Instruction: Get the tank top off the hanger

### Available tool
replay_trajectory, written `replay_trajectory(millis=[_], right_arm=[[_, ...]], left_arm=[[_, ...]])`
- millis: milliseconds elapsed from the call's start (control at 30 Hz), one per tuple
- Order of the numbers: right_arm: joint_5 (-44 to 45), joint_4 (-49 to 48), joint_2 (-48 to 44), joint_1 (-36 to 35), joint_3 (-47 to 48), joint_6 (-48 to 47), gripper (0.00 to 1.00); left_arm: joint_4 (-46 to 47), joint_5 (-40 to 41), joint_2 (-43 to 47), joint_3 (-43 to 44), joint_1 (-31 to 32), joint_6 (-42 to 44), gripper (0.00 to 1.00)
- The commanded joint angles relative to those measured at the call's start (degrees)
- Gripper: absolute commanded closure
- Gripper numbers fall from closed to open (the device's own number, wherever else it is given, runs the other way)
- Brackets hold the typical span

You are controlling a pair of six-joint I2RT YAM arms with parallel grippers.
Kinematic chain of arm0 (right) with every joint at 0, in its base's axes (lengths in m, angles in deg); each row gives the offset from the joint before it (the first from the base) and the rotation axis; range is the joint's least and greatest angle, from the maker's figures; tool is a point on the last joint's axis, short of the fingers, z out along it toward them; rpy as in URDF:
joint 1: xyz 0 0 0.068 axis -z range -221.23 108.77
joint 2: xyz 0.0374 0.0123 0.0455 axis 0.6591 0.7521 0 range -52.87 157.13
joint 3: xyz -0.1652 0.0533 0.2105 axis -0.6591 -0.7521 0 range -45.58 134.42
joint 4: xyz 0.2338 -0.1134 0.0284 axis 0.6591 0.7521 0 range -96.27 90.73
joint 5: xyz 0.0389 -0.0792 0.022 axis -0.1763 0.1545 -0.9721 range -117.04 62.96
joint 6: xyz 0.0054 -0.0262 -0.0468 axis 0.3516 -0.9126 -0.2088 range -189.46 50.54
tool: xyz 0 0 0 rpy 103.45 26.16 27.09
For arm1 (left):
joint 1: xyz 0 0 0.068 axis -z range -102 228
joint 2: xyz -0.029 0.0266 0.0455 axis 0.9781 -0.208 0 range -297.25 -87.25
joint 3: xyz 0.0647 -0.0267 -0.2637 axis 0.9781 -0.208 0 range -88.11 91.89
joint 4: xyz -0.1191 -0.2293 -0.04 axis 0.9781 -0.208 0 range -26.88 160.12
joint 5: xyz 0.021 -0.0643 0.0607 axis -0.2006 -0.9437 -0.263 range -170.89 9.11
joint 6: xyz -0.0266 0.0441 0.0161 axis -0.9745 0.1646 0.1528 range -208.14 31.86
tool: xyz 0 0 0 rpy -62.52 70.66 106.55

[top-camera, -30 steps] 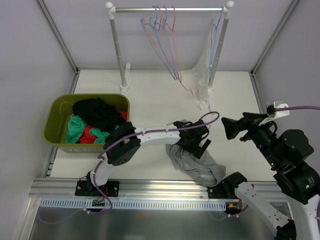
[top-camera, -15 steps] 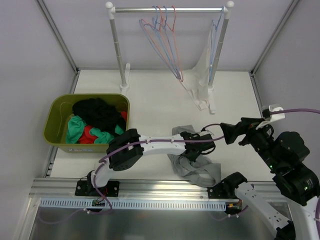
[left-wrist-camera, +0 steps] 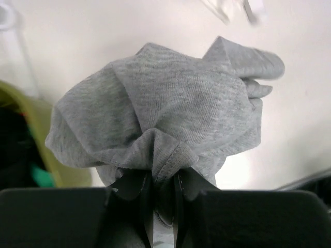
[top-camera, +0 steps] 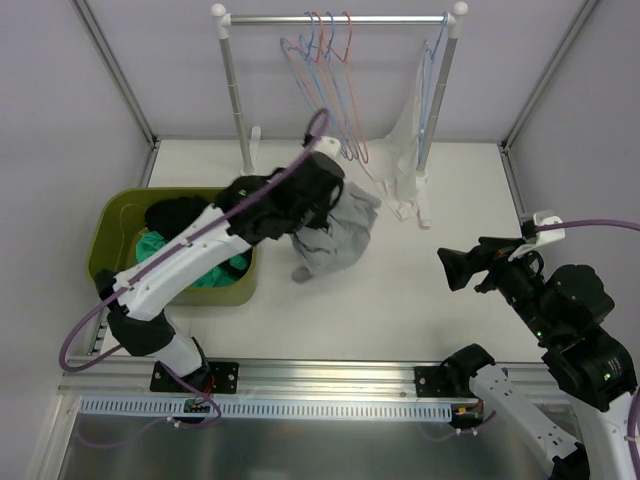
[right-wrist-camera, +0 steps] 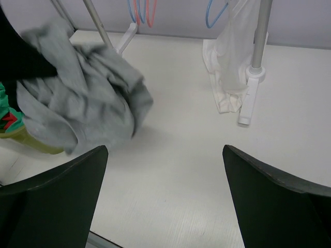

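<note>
- The left tool (left-wrist-camera: 160, 192) is clamped on a gathered fold of the grey tank top (left-wrist-camera: 160, 113). The wrist view shows the fabric pinched between the two fingers and ballooning out above them.
- In the overhead view the left tool (top-camera: 318, 198) sits in the upper middle of the frame. The grey tank top (top-camera: 335, 235) hangs bunched beneath it, clear of the counter (top-camera: 400, 310) and just right of the green bin (top-camera: 108, 218).
- The right tool (right-wrist-camera: 164, 150) has its fingers spread wide and holds nothing. It hovers at the right middle of the overhead frame, well apart from the garment and facing it.
- The grey tank top is on no hanger. The empty wire hangers (top-camera: 330, 80) hang bare from the rail (top-camera: 335, 18) at the top of the frame, so for this garment I judge the removal itself done.
- What seems left is to put it down, either in the green bin, which holds black, teal and red clothes, or on the counter. The frames do not show which is intended.
- A white garment (top-camera: 405, 150) hangs from a blue hanger (top-camera: 432, 50) at the upper right, its hem pooled on the counter by the rack post. If it counts too, that one is untouched.
</note>
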Motion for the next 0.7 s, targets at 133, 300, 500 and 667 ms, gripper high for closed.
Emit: replay_trajectory(millis=[133,300,500,667], right_arm=[[-1.0,-4.4,-0.1,0.3,-0.4,-0.3,0.00],[-1.3,-5.7,0.0,0.3,-1.2,0.3,0.00],[-2.3,-7.2,0.9,0.2,-2.2,0.7,0.01],[-4.0,-8.4,1.9,0.2,-3.3,1.4,0.01]], left_arm=[[-16.7,7.6,3.5,16.6,-14.5,3.2,1.00],[-17.1,6.3,5.8,19.0,-26.7,5.6,1.00],[-9.7,0.2,13.1,0.2,-42.8,2.1,1.00],[-1.4,-6.8,16.0,-21.4,-49.1,-3.9,1.00]])
